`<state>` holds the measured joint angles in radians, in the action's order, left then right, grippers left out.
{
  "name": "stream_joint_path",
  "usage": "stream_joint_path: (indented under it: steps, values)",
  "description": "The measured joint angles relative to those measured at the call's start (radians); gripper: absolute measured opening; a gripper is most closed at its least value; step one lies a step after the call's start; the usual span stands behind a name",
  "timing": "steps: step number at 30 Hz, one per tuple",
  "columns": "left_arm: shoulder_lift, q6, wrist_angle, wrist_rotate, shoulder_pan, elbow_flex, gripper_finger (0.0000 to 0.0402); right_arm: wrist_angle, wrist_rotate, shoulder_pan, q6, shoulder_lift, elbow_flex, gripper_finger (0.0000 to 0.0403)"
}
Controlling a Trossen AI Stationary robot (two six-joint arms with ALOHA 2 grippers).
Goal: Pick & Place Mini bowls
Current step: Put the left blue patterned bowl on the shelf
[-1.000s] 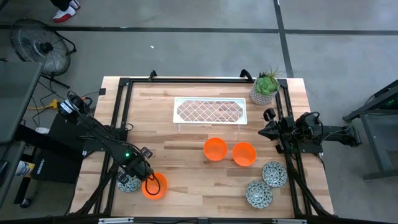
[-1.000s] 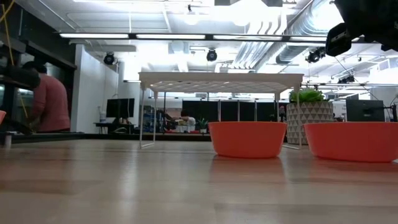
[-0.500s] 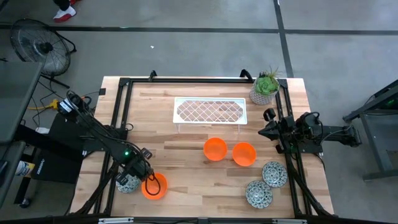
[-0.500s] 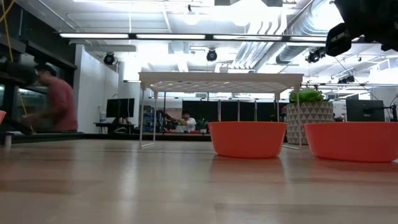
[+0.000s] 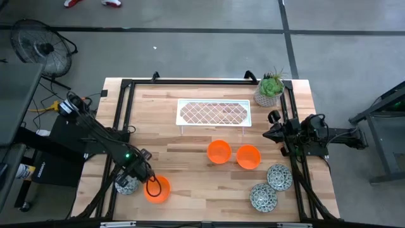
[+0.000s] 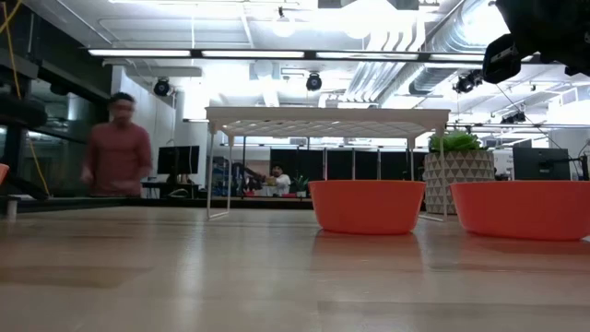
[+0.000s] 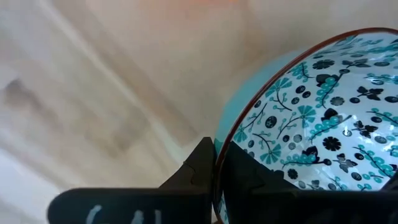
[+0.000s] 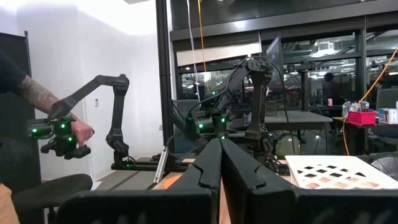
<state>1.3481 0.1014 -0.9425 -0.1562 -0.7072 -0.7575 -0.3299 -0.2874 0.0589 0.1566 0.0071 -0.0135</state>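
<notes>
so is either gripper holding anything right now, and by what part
The left gripper pinches the patterned bowl by its rim, one finger inside, one outside. The right gripper is shut on nothing.

Passing person (image 6: 115,148) blurred, behind table.

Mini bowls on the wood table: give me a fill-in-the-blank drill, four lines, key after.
1. The left gripper is shut on the rim of a ___-patterned mini bowl.
2. Near that bowl stands a plain ___ mini bowl.
3. Below the white lattice rack stand ___ orange bowls.
4. The right gripper hangs near the potted ___.

Missing: floral; orange; two; plant
</notes>
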Motion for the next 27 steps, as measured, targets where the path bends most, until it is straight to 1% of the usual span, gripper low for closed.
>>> stream_joint_path:
  steps: [5, 8, 13, 19, 23, 27]
  values:
    - [-0.061, 0.051, -0.042, 0.010, 0.000, 0.002, 0.0005, 0.000, 0.000, 0.000, 0.000, 0.000, 0.000, 0.0000]
    - [-0.111, 0.105, -0.039, 0.038, 0.000, 0.001, 0.0005, 0.003, 0.000, 0.000, 0.000, 0.000, 0.000, 0.0000]
    - [-0.181, 0.253, -0.038, 0.103, 0.001, 0.000, 0.0005, 0.005, 0.000, 0.000, 0.000, 0.000, 0.000, 0.0000]
    - [-0.249, 0.444, -0.024, 0.152, 0.004, -0.001, 0.0005, 0.005, 0.000, 0.000, 0.000, 0.000, 0.000, 0.0000]
    - [-0.274, 0.531, 0.002, 0.159, 0.054, -0.001, 0.0005, 0.005, 0.000, 0.000, 0.000, 0.000, 0.000, 0.0000]
    - [-0.292, 0.550, 0.026, 0.182, 0.131, -0.020, 0.0004, 0.006, 0.000, 0.000, 0.000, 0.000, 0.000, 0.0000]
